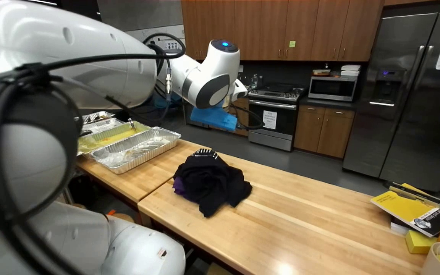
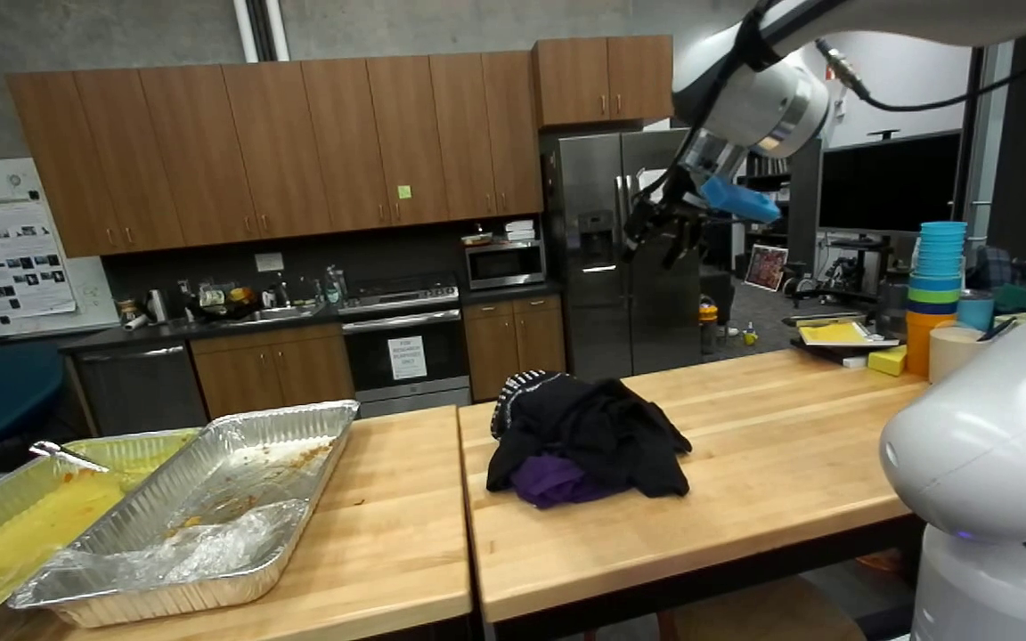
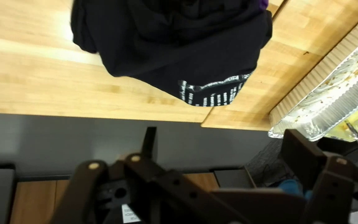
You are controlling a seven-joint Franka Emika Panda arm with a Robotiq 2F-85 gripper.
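A heap of black cloth [image 1: 212,183] with white lettering along one edge lies crumpled on the wooden table [image 1: 300,221]. Purple cloth [image 2: 557,481] shows from under it. In the wrist view the black cloth [image 3: 179,53] fills the upper middle, and a corner of the purple cloth [image 3: 263,3] peeks out. My gripper [image 2: 654,254] hangs in the air well above the table, apart from the heap. Its two fingers are spread wide in the wrist view, and between them [image 3: 151,140] only floor and cabinets appear. In an exterior view, a blue part on the wrist [image 1: 216,117] hides most of the gripper.
Beside the heap, across the table seam, stands a foil tray [image 2: 192,596] with scraps, then a tray of yellow food [image 1: 109,135] with a utensil. Books [image 1: 407,210], a yellow block [image 2: 887,360] and stacked cups [image 2: 939,258] stand at the table's far end.
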